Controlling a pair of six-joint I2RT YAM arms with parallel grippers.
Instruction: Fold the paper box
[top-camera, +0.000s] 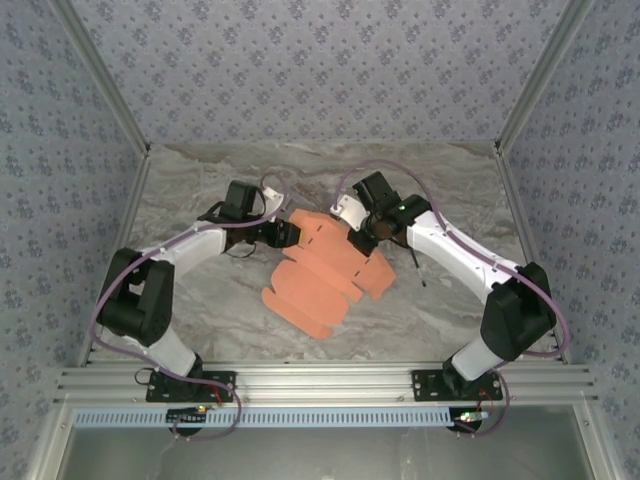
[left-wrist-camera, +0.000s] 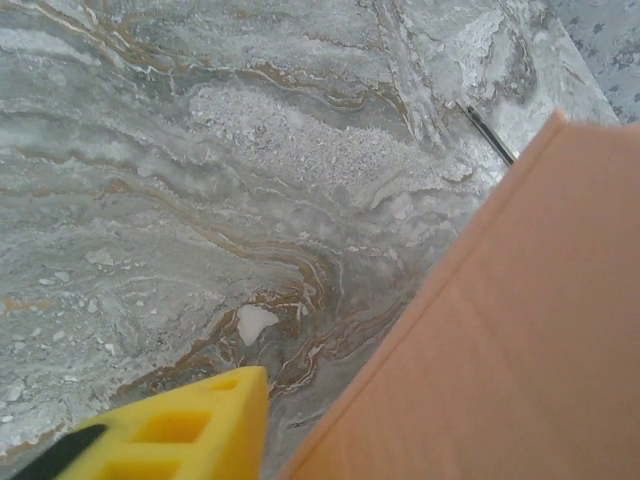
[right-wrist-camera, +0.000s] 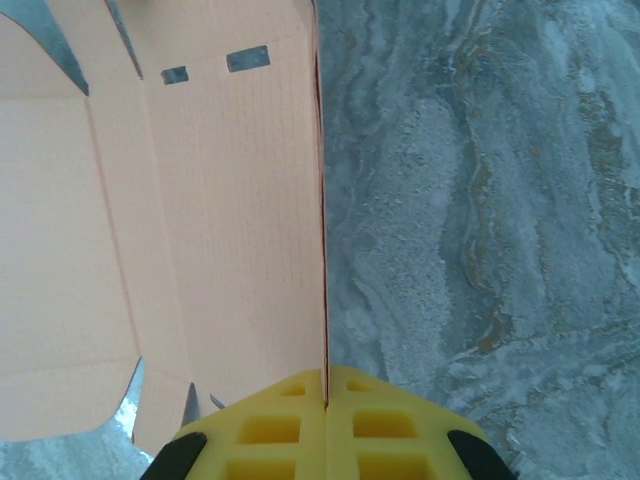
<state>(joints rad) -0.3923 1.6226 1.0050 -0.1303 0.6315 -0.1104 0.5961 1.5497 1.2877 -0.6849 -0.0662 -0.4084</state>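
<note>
A metal rail (top-camera: 320, 380) runs along the near edge. The two arm bases are bolted on it, one at each side. Past the rail lies the grey marble table (top-camera: 230, 315). Purple cables (top-camera: 100, 300) loop along both arms. Blue patterned walls (top-camera: 320, 70) close in the left, right and far sides.

The left arm (top-camera: 150, 290) goes up from its base and bends at a black elbow near the left wall. Then it stretches right, toward the middle of the table. The right arm (top-camera: 470, 260) does the same from the other side. It bends near the right wall and stretches left and far. The two tips come close together over the far half of the table.

The paper box (top-camera: 325, 275) is an orange card sheet, open and not folded up. It lies in the middle of the table, between the arms. Its long side runs from near to far, and the near end leans a bit to the left. Flaps stick out on the right.

The left gripper (top-camera: 290, 232) is at the far left edge of the sheet. In the left wrist view one yellow finger (left-wrist-camera: 170, 430) shows, with the card (left-wrist-camera: 500, 330) beside it. This gripper does not pinch the card.

The right gripper (top-camera: 360, 242) is at the far right edge. In its wrist view the yellow fingers (right-wrist-camera: 260, 430) are pressed together, with the thin edge of the card (right-wrist-camera: 200, 200) between them.
</note>
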